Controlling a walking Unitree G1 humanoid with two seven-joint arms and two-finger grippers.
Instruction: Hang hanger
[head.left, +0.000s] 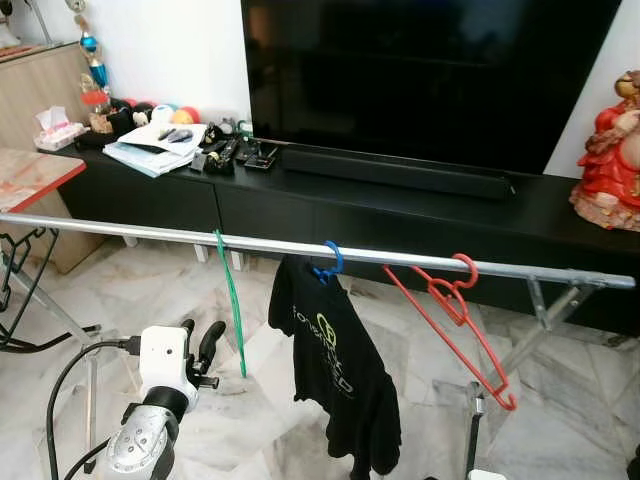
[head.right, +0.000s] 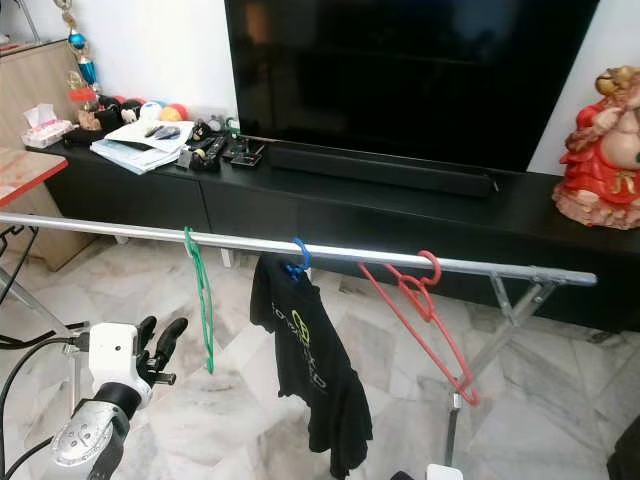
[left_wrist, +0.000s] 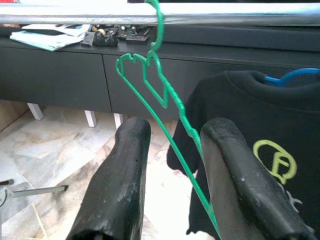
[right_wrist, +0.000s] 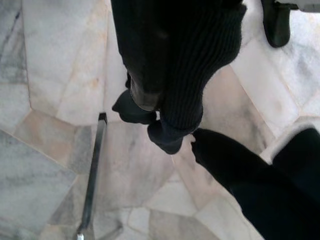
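Nearest the camera, the left gripper (head.left: 198, 346) is raised in front of the drying rail (head.left: 150, 229), its two black fingers (left_wrist: 120, 185) spread apart and holding nothing. In the left wrist view the green hanger (left_wrist: 160, 102) shows between those fingers but beyond them, and the head views show the gripper short of the hanger, not touching it.

The right gripper (right_wrist: 150, 112) points down at the marble floor (right_wrist: 45, 95). Its fingers sit in dark knitted covers with their tips close together; whether they are fully closed cannot be told, and nothing is seen held in them.

The green hanger (head.left: 233, 300) hangs by its hook on the rail, left of the rail's middle, its body dangling straight down and seen nearly edge-on. Just to its right on the same rail a blue hanger (head.left: 328, 262) carries a black T-shirt (head.left: 335, 365) with a yellow-green logo. Further right, near the rail's right end, a red hanger (head.left: 455, 320) is hooked on and tilts down to the right. The rail rests on a folding metal frame (head.left: 545, 310) at its right end.

Behind the rail runs a long black TV counter (head.left: 420, 215). Papers (head.left: 155, 145), remote controls (head.left: 225, 155) and small colourful objects sit on its left end, a soundbar (head.left: 395, 172) lies along its middle under the television (head.left: 430, 70), and a red figurine (head.left: 610, 155) stands at its right end.
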